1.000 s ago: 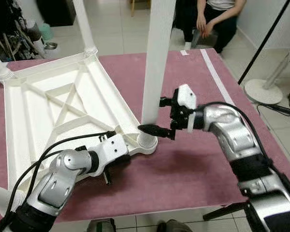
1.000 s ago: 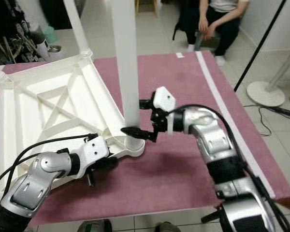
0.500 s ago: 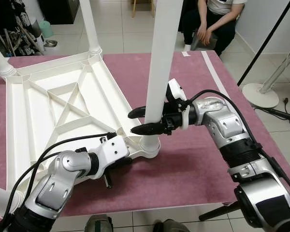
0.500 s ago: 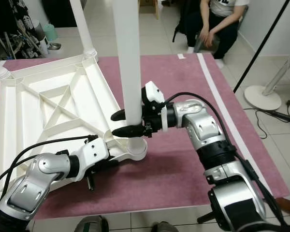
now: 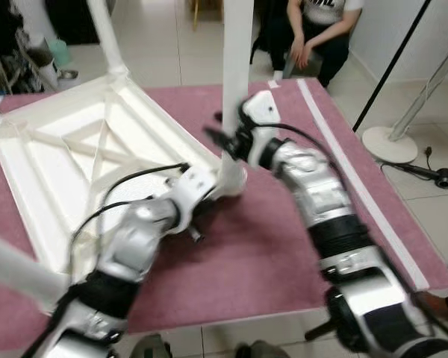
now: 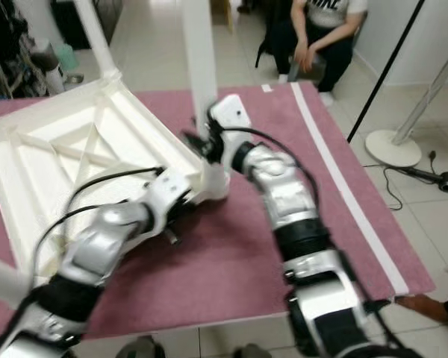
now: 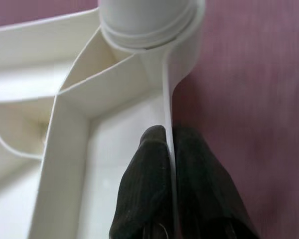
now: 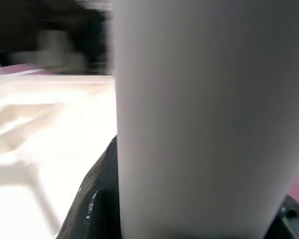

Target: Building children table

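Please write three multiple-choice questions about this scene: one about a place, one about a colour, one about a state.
1. Where does the left gripper hold the table top?
A. on its thin rim by the corner socket
B. on a far leg
C. on the mat

2. What colour is the mat?
A. green
B. dark pink
C. grey

3. How stands the table leg in the right gripper?
A. lying flat
B. upright in the socket
C. broken

Answers: 1 A, the fingers pinch the rim. 2 B, the mat looks pink. 3 B, it rises upright from the corner.

Head's 2 eyes look down at the table frame point(image 5: 67, 149); wrist cameras sit close against it
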Available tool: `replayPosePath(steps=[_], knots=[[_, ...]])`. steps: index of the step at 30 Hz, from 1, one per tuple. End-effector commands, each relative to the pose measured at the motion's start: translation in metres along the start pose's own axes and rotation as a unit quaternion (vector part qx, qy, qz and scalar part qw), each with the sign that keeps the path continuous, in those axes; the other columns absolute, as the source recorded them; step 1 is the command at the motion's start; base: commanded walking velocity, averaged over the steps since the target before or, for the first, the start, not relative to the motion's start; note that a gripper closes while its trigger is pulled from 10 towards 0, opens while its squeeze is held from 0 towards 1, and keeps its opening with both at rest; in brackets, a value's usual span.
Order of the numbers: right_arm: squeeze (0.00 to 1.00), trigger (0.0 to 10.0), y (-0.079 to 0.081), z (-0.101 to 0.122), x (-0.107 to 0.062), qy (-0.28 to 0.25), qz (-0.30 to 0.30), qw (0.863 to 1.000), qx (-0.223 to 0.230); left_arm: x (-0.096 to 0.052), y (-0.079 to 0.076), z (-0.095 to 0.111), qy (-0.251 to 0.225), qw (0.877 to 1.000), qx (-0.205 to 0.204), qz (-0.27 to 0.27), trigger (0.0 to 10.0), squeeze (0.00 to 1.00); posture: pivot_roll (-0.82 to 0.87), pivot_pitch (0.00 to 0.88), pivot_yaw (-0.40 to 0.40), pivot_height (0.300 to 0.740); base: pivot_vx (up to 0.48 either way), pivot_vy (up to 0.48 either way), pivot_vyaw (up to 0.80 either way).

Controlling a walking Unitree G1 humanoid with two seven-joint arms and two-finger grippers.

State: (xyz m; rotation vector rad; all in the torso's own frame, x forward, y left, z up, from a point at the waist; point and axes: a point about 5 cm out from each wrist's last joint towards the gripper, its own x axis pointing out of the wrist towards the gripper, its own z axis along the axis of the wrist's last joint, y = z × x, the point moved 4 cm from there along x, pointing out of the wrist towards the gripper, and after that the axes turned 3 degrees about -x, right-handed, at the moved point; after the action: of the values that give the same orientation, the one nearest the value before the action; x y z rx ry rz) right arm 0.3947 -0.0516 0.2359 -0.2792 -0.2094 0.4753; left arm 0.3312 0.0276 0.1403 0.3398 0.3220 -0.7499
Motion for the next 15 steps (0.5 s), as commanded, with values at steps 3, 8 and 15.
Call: replayPosePath(steps=[3, 8, 15], knots=[[0.00, 0.0, -0.012, -0.041, -0.009, 0.086, -0.110, 0.990, -0.011, -0.009, -0.002, 0.053, -0.094, 0.992, 0.078, 0.020, 0.0, 0.00, 0.09, 0.000, 0.048, 0.740, 0.000, 0.000, 0.00], [0.00, 10.0, -0.003, -0.031, -0.008, 0.044, -0.105, 0.993, 0.008, -0.013, -0.011, 0.046, -0.088, 0.992, 0.084, -0.006, 0.0, 0.00, 0.09, 0.000, 0.046, 0.740, 0.000, 0.000, 0.00], [1.00, 10.0, 0.017, -0.007, -0.013, -0.032, 0.045, 0.997, 0.053, -0.024, -0.025, 0.039, -0.096, 0.988, 0.106, -0.061, 0.0, 0.00, 0.10, 0.000, 0.036, 0.740, 0.000, 0.000, 0.00]])
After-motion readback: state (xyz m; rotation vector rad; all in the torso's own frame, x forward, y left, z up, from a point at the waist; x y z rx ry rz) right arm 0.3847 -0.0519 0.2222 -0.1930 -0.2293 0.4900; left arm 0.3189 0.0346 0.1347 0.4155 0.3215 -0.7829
